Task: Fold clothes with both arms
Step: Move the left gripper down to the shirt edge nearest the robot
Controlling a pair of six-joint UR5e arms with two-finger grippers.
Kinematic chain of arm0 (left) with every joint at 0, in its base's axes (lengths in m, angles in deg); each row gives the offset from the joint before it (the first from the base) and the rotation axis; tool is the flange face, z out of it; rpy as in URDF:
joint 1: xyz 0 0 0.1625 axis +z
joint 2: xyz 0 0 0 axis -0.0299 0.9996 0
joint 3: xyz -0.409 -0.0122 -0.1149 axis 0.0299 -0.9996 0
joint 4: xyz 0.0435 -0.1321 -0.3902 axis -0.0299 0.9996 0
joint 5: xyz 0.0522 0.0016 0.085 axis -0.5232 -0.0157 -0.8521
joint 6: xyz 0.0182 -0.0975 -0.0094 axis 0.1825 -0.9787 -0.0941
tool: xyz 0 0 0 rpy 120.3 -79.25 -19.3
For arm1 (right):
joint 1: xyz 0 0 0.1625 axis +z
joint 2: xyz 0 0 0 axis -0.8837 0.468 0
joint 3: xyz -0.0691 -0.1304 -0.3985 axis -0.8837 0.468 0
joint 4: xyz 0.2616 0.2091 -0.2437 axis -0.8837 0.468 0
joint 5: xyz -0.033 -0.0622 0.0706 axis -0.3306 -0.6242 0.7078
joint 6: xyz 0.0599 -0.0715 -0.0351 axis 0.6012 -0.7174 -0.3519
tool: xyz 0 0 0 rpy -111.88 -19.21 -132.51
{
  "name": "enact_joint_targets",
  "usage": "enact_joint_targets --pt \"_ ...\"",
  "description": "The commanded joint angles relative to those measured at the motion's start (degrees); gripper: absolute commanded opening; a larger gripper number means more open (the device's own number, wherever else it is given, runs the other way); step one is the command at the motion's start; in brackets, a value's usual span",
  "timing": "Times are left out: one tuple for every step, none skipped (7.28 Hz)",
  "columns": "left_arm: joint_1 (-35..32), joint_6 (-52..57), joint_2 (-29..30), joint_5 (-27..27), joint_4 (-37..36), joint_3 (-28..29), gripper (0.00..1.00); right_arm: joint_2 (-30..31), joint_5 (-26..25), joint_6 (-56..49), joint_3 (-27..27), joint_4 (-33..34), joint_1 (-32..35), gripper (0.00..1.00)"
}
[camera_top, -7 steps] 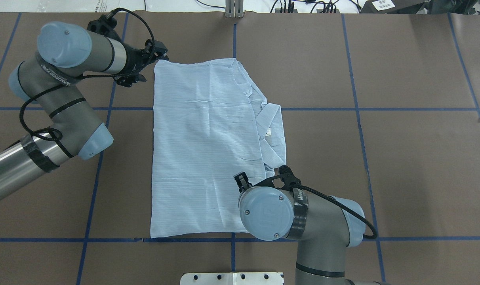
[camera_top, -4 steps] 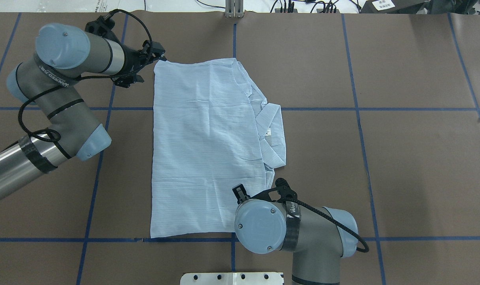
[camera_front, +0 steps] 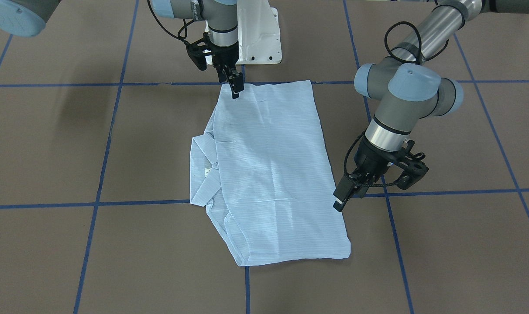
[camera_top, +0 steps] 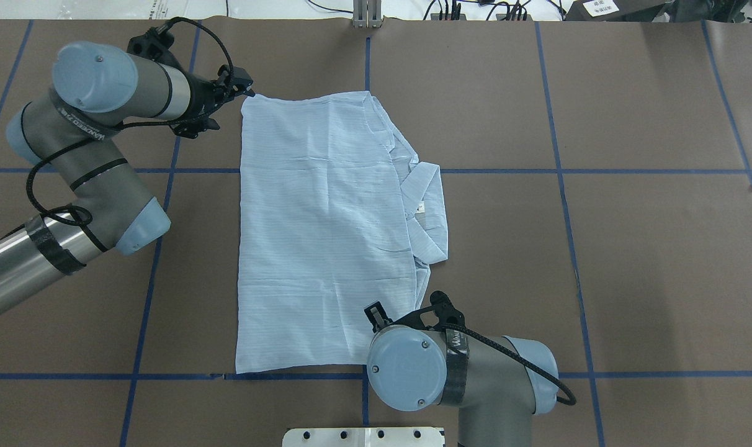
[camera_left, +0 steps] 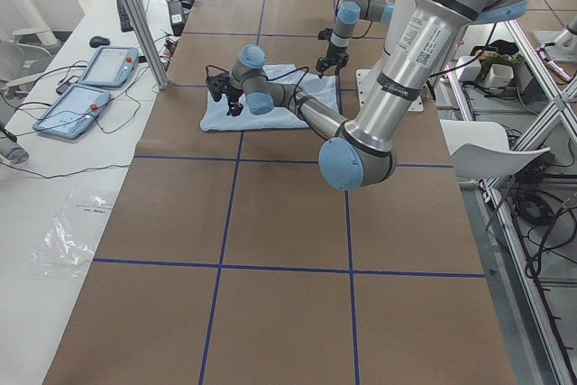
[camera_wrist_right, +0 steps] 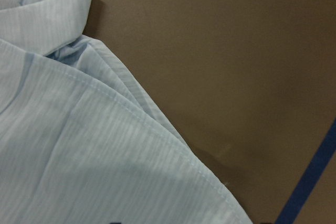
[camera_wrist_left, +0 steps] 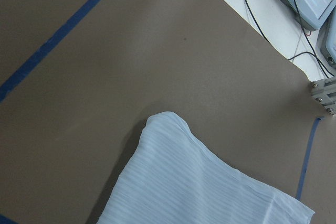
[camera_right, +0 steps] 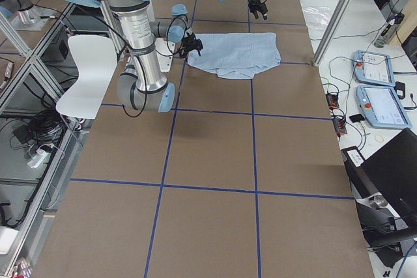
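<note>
Shirt [camera_top: 326, 236] lies flat on the brown surface [camera_top: 630, 248], mid-table. It is folded into a rough rectangle, long axis running away from the robot. The cloth is light blue, finely striped and wrinkled. Collar [camera_top: 429, 205] and bunched layers stick out along the robot's right edge. The left edge is straight. The near hem sits just short of a blue tape line [camera_top: 289, 376].

Left gripper [camera_top: 247, 90] is at the shirt's far left corner, tip just beside the cloth. The overhead view does not settle whether they touch. In the front view the same gripper [camera_front: 339, 199] angles down towards the shirt's edge. Its fingers read as one dark shape, but they are released. The left wrist view shows only the rounded corner of the shirt [camera_wrist_left: 199, 182] on the surface, with no fingers in sight.

Right gripper [camera_front: 235, 90] points straight down at the near right corner, tips at the cloth. The fingers look narrow from the front, but they do not pinch fabric. From overhead the arm's own wrist hides them. The right wrist view shows the shirt's seamed edge [camera_wrist_right: 79, 145] close up.

White base [camera_front: 260, 30] stands behind the right gripper.
</note>
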Motion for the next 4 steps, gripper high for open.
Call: enact_joint_targets --pt "0.09 0.0 0.06 -0.47 -0.01 0.04 0.99 0.03 0.08 -0.13 0.58 -0.19 0.12 0.91" --pt "0.09 0.0 0.06 -0.39 -0.01 0.04 0.99 -0.05 0.08 -0.13 2.15 -0.98 0.12 0.9" --pt "0.09 0.0 0.06 -0.39 -0.01 -0.05 0.99 -0.32 0.08 0.04 2.77 -1.85 0.12 0.9" --pt "0.09 0.0 -0.03 -0.39 -0.01 -0.05 0.99 -0.23 0.08 0.13 2.95 -1.86 0.03 0.89"
